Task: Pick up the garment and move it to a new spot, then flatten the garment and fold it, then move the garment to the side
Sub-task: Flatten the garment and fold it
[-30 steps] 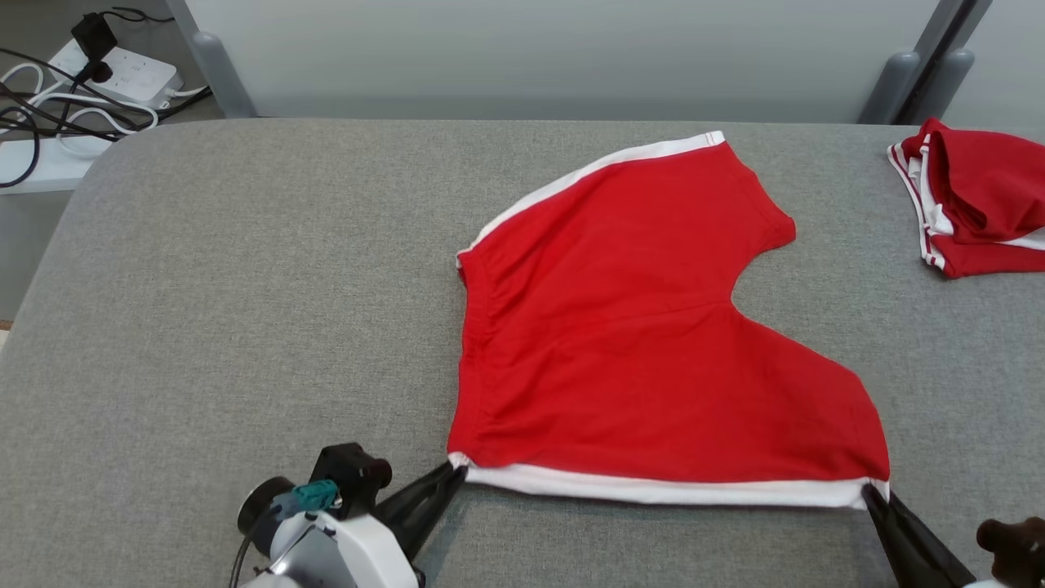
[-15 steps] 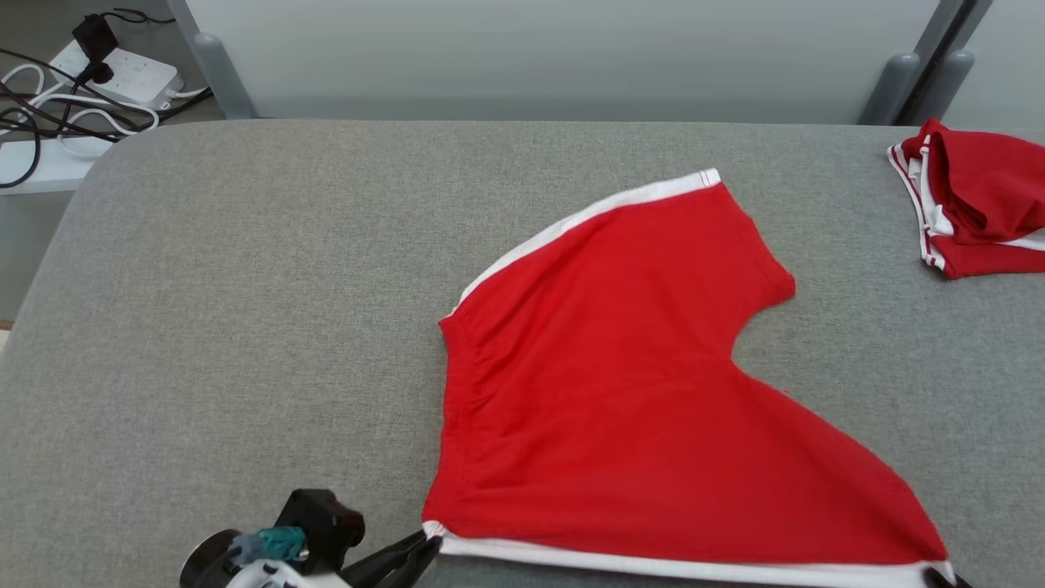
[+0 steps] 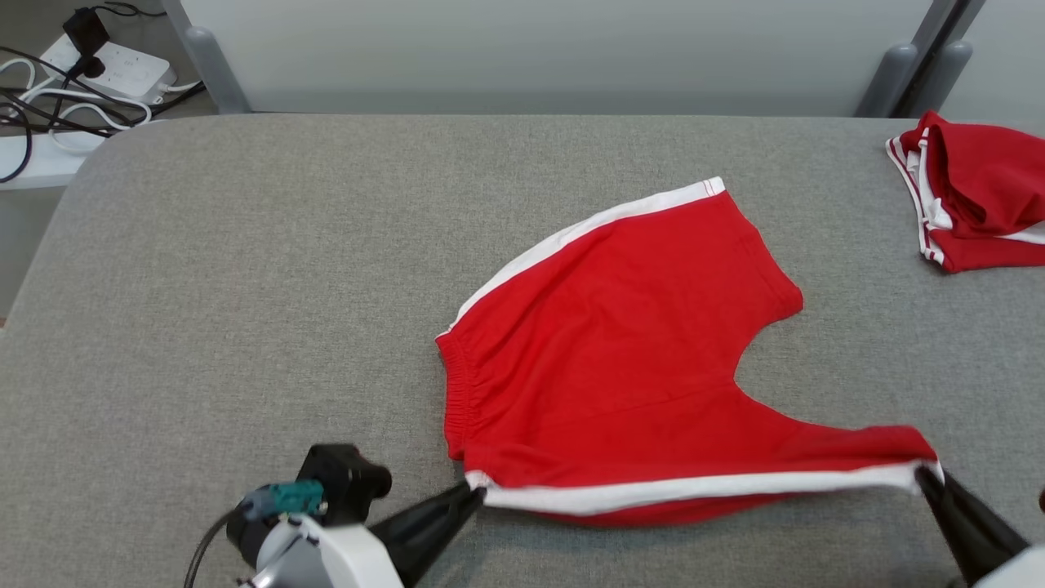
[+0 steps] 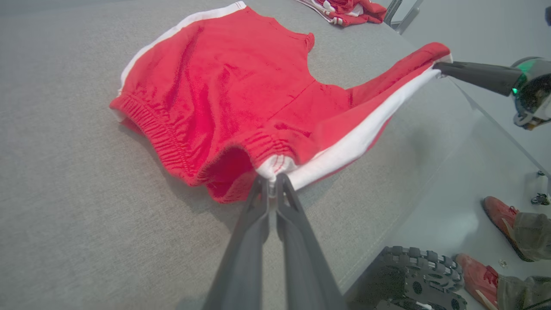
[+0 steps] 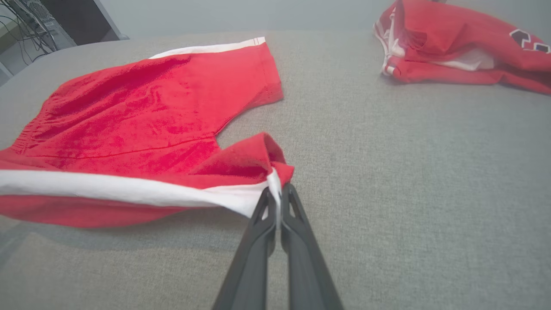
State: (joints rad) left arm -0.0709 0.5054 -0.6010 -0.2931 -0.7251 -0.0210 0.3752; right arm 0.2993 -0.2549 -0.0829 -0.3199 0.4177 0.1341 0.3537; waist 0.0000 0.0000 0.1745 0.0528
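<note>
The red shorts (image 3: 620,351) are spread on the grey padded table (image 3: 245,286), right of its middle, with the near white-striped side raised off the surface. The waistband end of that stripe is pinched between the closed fingers of the left gripper (image 3: 473,492), and the leg-hem end is pinched likewise by the right gripper (image 3: 922,478), so the stripe is stretched between them. The body of the right gripper is cut off at the corner of the head view. A band of red cloth hangs under the stripe, and the table beneath it is hidden. A second red garment (image 3: 971,204), possibly folded, is cropped at the far right edge. In the left wrist view, a person's red shoes (image 4: 499,211) are partly seen on the floor.
</note>
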